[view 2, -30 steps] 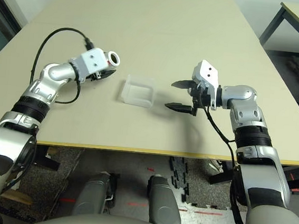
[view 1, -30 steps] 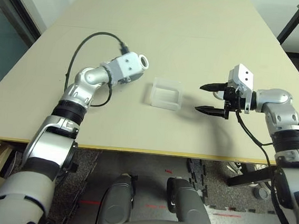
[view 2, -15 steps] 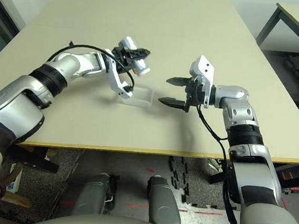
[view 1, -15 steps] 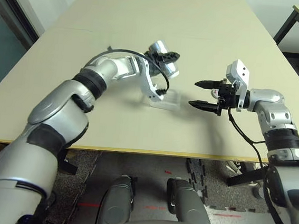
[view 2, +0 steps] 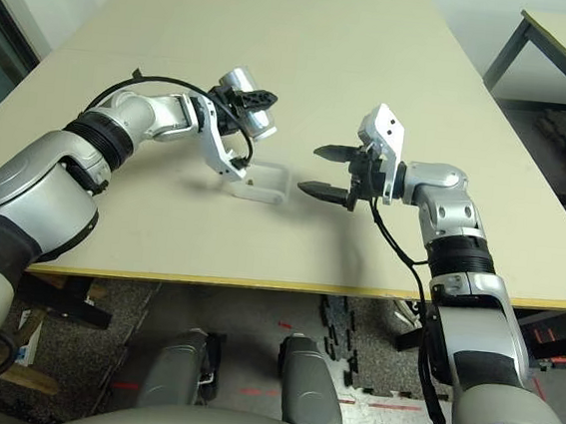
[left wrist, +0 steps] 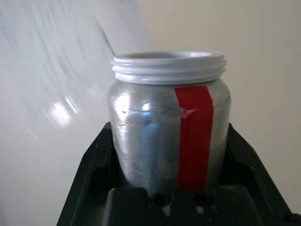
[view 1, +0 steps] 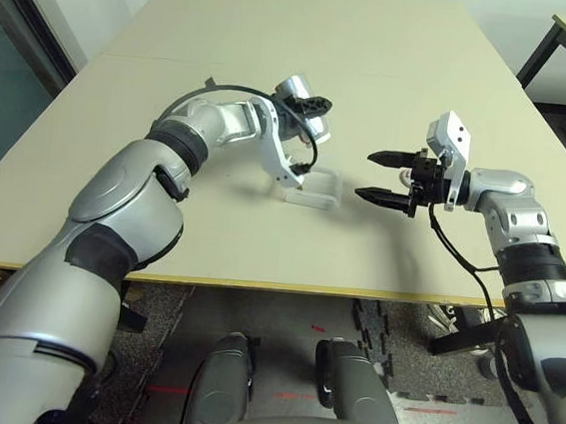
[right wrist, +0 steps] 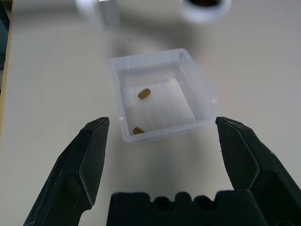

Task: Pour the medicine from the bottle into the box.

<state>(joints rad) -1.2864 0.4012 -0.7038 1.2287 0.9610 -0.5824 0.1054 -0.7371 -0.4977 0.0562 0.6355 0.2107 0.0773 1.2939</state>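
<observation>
Two pills (right wrist: 144,93) in box (right wrist: 200,89) (table (view 1: 280,31) bare)

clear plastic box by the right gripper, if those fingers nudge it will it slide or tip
The box would probably slide, not tip: it is shallow, wide and sits flat on the smooth table. It looks thin-walled and light, holding just two pills, so a touch from the open right gripper could skate it away. Its walls may flex if squeezed.

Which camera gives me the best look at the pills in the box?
The right wrist view: it looks straight down into the clear box, showing two brownish pills on its floor. In the two head views the box is visible, but the pills are too small to tell.
</observation>
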